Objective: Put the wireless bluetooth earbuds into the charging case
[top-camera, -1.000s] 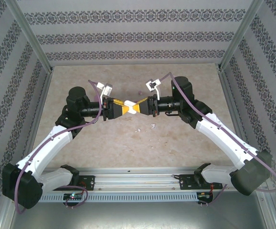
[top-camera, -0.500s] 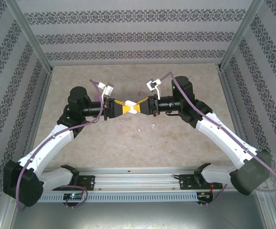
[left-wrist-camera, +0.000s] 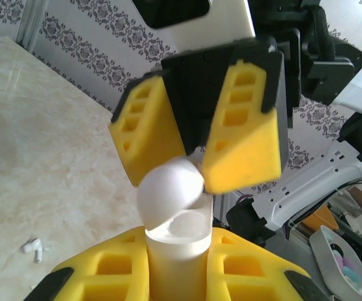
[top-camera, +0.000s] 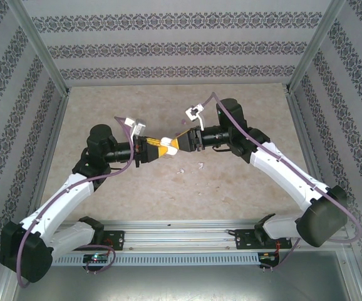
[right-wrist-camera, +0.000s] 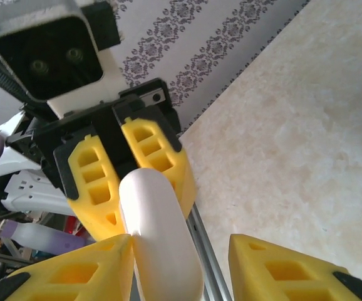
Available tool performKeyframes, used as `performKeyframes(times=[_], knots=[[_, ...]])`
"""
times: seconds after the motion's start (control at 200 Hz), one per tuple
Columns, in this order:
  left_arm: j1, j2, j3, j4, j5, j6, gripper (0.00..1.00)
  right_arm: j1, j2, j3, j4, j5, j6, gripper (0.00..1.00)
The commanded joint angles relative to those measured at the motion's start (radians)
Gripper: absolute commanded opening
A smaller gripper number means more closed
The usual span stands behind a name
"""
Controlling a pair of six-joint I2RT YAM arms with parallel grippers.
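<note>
Marbled table [top-camera: 187, 200]: left gripper [top-camera: 162, 149] clamps charging case [left-wrist-camera: 176, 251] (lid raised).

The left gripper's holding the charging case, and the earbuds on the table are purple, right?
Not purple. The left gripper does hold the charging case, but the earbuds on the table are white, as the left wrist view shows.

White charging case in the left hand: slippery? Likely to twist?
Probably slippery: the charging case looks glossy and rounded, so it may pivot in the left hand. Likely rigid, a hard-looking shell. Its lid seems open; a push there could swing it.
</note>
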Motion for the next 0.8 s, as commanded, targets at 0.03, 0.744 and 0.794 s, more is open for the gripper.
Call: performKeyframes(times=[0.03, 0.744, 0.794], knots=[[-0.021, -0.055, -0.035, 0.102, 0.032, 0.043, 0.00, -0.025, 0.036, 0.015, -0.047, 0.084, 0.002, 0.45], [-0.021, -0.239, -0.254, -0.041, -0.342, 0.209, 0.00, -0.020, -0.038, -0.051, -0.367, 0.532, 0.235, 0.52], [-0.021, -0.266, -0.267, -0.074, -0.362, 0.232, 0.00, -0.001, -0.032, -0.091, -0.347, 0.570, 0.296, 0.51]])
